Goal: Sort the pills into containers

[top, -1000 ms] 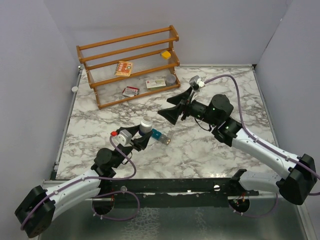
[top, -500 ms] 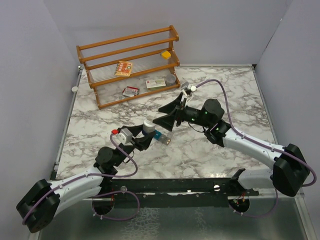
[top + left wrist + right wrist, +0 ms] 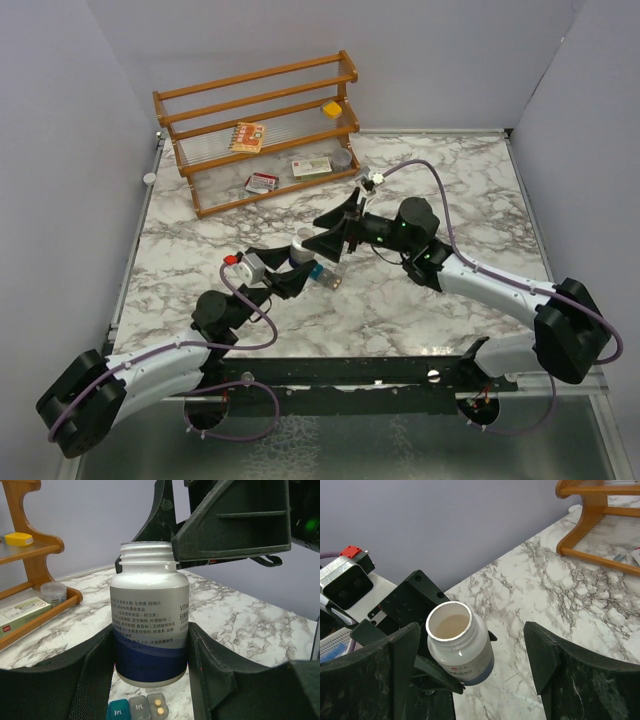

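Top external view: a white marble table (image 3: 450,180) fills the frame, with a wooden rack (image 3: 255,77) at the upper left holding a few small boxes. Two pale robot arms reach in from the bottom edge and meet near the centre. The right gripper (image 3: 322,235) has its black jaws spread wide and holds nothing. In its own wrist view the jaws stand to either side of an open bottle mouth near the bottom centre. The left gripper (image 3: 290,272) is closed around the lower half of that bottle (image 3: 300,243), which is white plastic with a silver and dark blue label. It stands upright, with the cap off and the threaded neck bare. The inside looks pale, and whether it holds anything cannot be told. The containers (image 3: 322,275) lie on the marble at the centre of the frame, just right of the left gripper. In the left wrist view they sit at the bottom edge, under the bottle, as a short strip of joined square compartments, one teal and the others grey. One grey compartment holds two small yellowish pills (image 3: 158,706). The strip is probably light, stiff and smooth, so it may slide on the marble if nudged. It is best pinched across its narrow sides or left flat. The pills look hard and tiny and would likely roll or bounce, so the bottle should be tipped slowly and close over an open compartment.
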